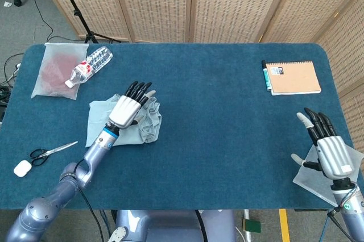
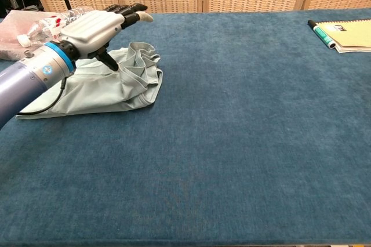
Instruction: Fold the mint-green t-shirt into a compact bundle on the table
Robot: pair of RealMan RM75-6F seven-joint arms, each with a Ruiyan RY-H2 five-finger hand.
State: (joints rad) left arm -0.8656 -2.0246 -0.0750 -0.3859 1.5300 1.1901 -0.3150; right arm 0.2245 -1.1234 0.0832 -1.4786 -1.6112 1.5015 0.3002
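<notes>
**Q:** Mint-green fabric, where does it lie?

**A:** A mint-green t-shirt point(image 1: 114, 122) sits left of centre on a dark blue felt-covered table point(image 1: 216, 117). It is already folded into a rough bundle, flat on its left part and bunched into ridged pleats along its right edge. In the chest view it shows in the upper left of the frame point(image 2: 110, 87).

**Q:** What are the hands doing?

**A:** The left hand point(image 1: 129, 107) is over the shirt's bunched right part, palm down, fingers stretched forward and slightly apart, holding nothing. In the chest view the same hand point(image 2: 98, 25) is above the cloth, with its thumb point(image 2: 108, 60) pointing down to the fabric; I cannot tell whether the tip touches it. The right hand point(image 1: 330, 151) is at the lower right of the head view, near the table's right edge, fingers extended and spread, empty. It lies over a pale translucent sheet point(image 1: 307, 176).

**Q:** What else is on the table?

**A:** At the upper left, a clear plastic bag point(image 1: 51, 71) with something reddish inside, and a plastic water bottle point(image 1: 88, 66) lying across its corner. At the lower left, scissors point(image 1: 51, 151) and a small white object point(image 1: 21, 168). At the upper right, a tan spiral notebook point(image 1: 294, 77) with a marker pen point(image 1: 265, 74) just beside its left edge.
</notes>
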